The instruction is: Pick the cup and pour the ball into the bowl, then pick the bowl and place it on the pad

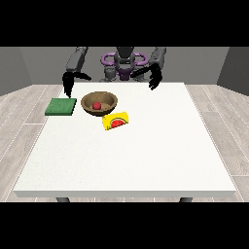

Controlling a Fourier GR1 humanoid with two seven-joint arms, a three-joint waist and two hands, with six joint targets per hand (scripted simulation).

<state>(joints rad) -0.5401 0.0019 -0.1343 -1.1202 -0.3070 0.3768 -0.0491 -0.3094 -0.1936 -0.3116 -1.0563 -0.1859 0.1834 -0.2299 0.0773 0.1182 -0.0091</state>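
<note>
Closest to the camera, the yellow cup (115, 120) lies on its side just in front of the bowl (99, 103), nearly touching its rim, and it looks emptied: the red ball (97, 104) sits inside the bowl. So the pour looks done and the bowl has yet to be lifted. The green pad (61, 106) lies just beside the bowl, toward the view's left. Beyond the pad, the hand at the view's left (68, 83) hangs above the table holding nothing, fingers pointing down and fairly straight. Farther back and well to the bowl's other side, the hand at the view's right (154, 78) also hangs empty, fingers relaxed. The risks I see: a tilted lift could roll the ball out, a reach could knock the cup, and the bowl could land half off the pad.
</note>
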